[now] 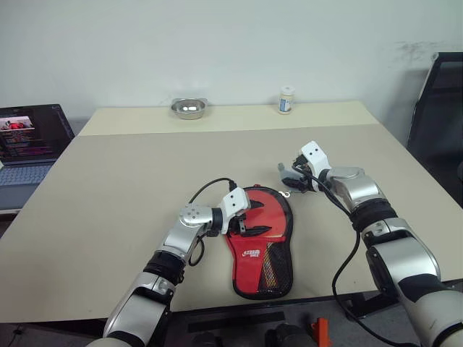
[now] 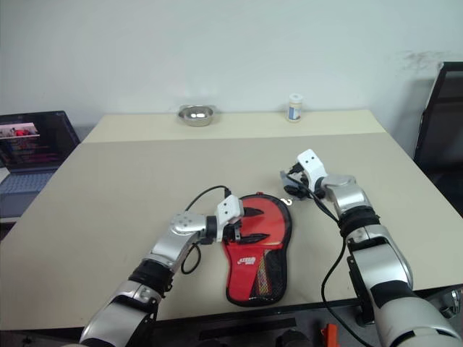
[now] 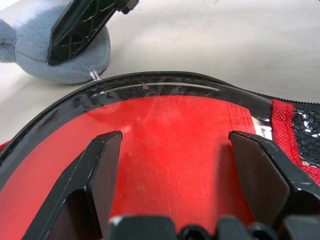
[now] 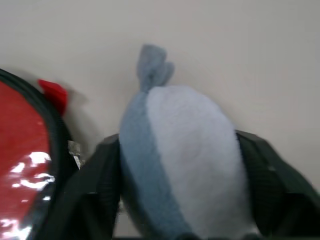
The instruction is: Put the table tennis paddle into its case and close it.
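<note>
Tabletop (image 1: 130, 181), beige and broad, carries most of what we note, and we take the items from largest to smallest. At its left edge we see an open laptop (image 1: 29, 144) with a lit screen, and a dark chair (image 1: 438, 123) stands off the right side. On the near middle of the table lies the case (image 1: 262, 249), red side up with its mesh panel and white logo toward the near edge and black trim all round; its round end points away from the robot. Through the clear window at that round end we see a red face, which we take for the table tennis paddle (image 3: 175, 150) lying inside the case; we cannot tell whether the zip is drawn. The left gripper (image 1: 246, 220) rests over the left part of the round end, and in the left wrist view its fingers (image 3: 100, 175) stand wide apart on the red window with nothing between them. The right gripper (image 1: 293, 177) sits just beyond the upper right rim of the case, and in the right wrist view its fingers (image 4: 102, 172) stand on either side of a small grey plush toy, touching or very nearly touching its sides. At the far edge we record a small metal bowl (image 1: 189, 108) and, to its right and well apart, a small white bottle (image 1: 286, 100).
</note>
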